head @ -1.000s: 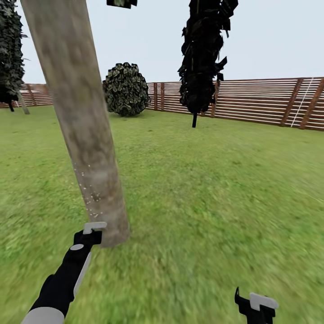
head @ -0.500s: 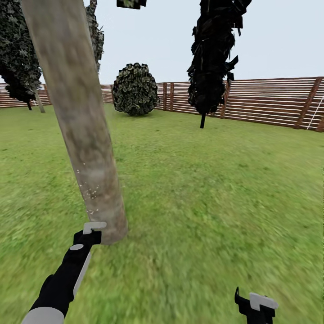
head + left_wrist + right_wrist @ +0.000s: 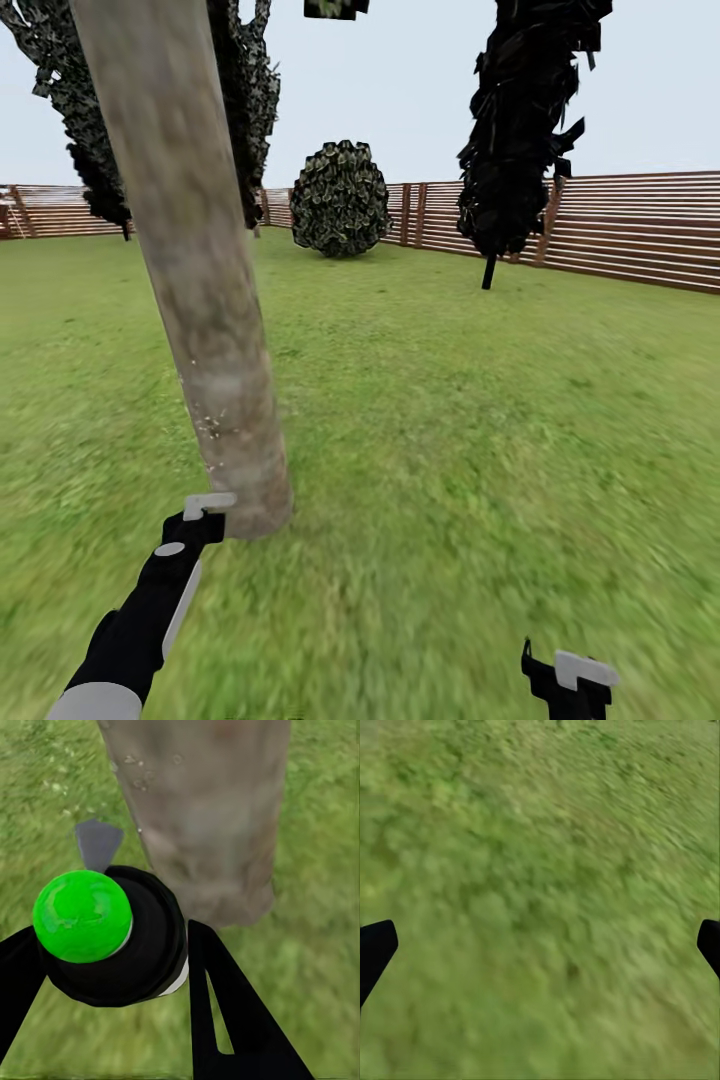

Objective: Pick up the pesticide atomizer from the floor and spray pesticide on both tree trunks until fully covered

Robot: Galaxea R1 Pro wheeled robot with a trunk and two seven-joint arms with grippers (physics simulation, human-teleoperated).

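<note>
A thick grey-brown tree trunk (image 3: 205, 320) rises from the lawn at the left, leaning slightly in the head view. Tiny white pesticide specks (image 3: 210, 428) dot its lower part. My left gripper (image 3: 205, 517) sits right at the trunk's base. In the left wrist view its black fingers (image 3: 225, 1012) are shut on the pesticide atomizer (image 3: 112, 937), a black body with a bright green round cap, pointed at the trunk (image 3: 202, 810) close ahead. My right gripper (image 3: 567, 680) hangs low at the right, open over bare grass (image 3: 540, 870), holding nothing.
A round dark shrub (image 3: 340, 198) and a black columnar tree (image 3: 525, 130) stand farther back before the brown slat fence (image 3: 640, 230). More dark foliage (image 3: 240, 90) hangs behind the trunk. Open lawn (image 3: 480, 420) spreads to the right.
The whole view has swung left, so shrub, dark tree and fence slid right in the picture. Both arms keep the same place in view, the left gripper still at the trunk's base.
</note>
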